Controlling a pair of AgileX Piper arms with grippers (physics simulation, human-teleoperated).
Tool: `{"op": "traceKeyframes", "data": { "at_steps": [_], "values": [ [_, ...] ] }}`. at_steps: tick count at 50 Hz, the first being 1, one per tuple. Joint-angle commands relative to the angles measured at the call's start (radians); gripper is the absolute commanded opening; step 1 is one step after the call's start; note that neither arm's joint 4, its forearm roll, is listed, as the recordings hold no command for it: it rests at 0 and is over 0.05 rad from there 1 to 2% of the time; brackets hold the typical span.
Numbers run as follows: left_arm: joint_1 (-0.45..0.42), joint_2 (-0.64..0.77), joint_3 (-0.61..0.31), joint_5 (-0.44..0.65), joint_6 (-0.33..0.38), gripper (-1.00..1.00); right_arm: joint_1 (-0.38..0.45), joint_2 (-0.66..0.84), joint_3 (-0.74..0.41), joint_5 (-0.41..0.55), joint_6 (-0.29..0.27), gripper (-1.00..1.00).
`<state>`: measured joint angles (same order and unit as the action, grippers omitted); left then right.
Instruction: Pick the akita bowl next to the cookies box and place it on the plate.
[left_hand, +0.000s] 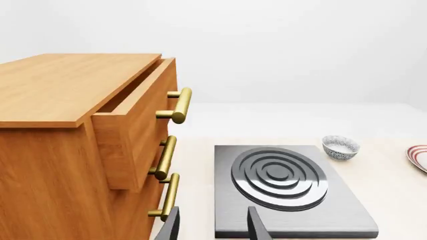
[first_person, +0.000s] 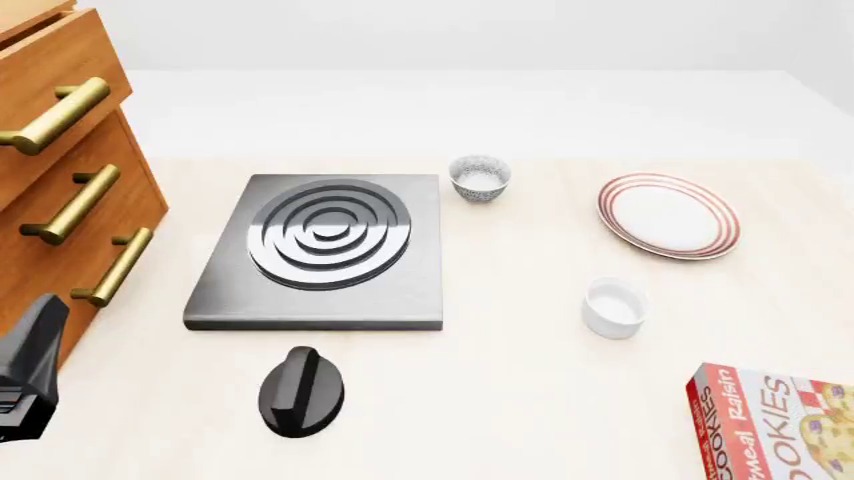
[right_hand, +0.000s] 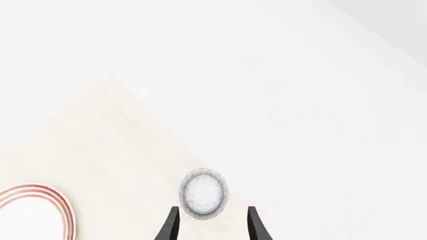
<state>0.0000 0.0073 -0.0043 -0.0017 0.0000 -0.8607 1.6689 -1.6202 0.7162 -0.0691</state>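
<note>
An akita bowl, grey-patterned outside and white inside, lies near the table's edge in the right wrist view. It sits just beyond my right gripper, whose fingers are open and level with the bowl's sides without touching it. The plate with red rings lies off to one side there, and shows again as the plate at the right of the table. The cookies box lies at the near right corner. My right gripper is outside the front view. My left gripper is open and empty, near the stove's front edge.
A twin patterned bowl sits by the back right corner of the grey stove plate. A plain white cup stands between the plate and the box. A black knob lies in front of the stove. A wooden drawer cabinet with brass handles fills the left side.
</note>
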Motion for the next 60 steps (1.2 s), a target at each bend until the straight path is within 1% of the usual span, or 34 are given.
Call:
{"op": "traceKeyframes", "data": {
  "at_steps": [1, 4, 8, 9, 11, 14, 16, 21, 33, 50, 60],
  "values": [
    [0.0, 0.0, 0.0, 0.0, 0.0, 1.0, -0.098, 0.096, -0.108, 0.042, -0.007, 1.0],
    [0.0, 0.0, 0.0, 0.0, 0.0, 1.0, -0.093, 0.1, -0.116, 0.045, 0.001, 1.0],
    [0.0, 0.0, 0.0, 0.0, 0.0, 1.0, -0.097, 0.111, -0.129, 0.049, -0.01, 1.0],
    [0.0, 0.0, 0.0, 0.0, 0.0, 1.0, -0.091, 0.112, -0.121, 0.04, 0.0, 1.0],
    [0.0, 0.0, 0.0, 0.0, 0.0, 1.0, -0.097, 0.117, -0.107, 0.025, -0.021, 1.0],
    [0.0, 0.0, 0.0, 0.0, 0.0, 1.0, -0.086, 0.121, -0.102, 0.017, -0.012, 1.0],
    [0.0, 0.0, 0.0, 0.0, 0.0, 1.0, -0.086, 0.129, -0.096, 0.007, -0.023, 1.0],
    [0.0, 0.0, 0.0, 0.0, 0.0, 1.0, -0.072, 0.144, -0.093, -0.007, -0.013, 1.0],
    [0.0, 0.0, 0.0, 0.0, 0.0, 1.0, -0.054, 0.199, -0.04, -0.086, -0.025, 1.0],
    [0.0, 0.0, 0.0, 0.0, 0.0, 1.0, -0.033, 0.259, -0.013, -0.14, -0.032, 1.0],
    [0.0, 0.0, 0.0, 0.0, 0.0, 1.0, -0.026, 0.286, -0.01, -0.15, -0.036, 1.0]
  ]
}}
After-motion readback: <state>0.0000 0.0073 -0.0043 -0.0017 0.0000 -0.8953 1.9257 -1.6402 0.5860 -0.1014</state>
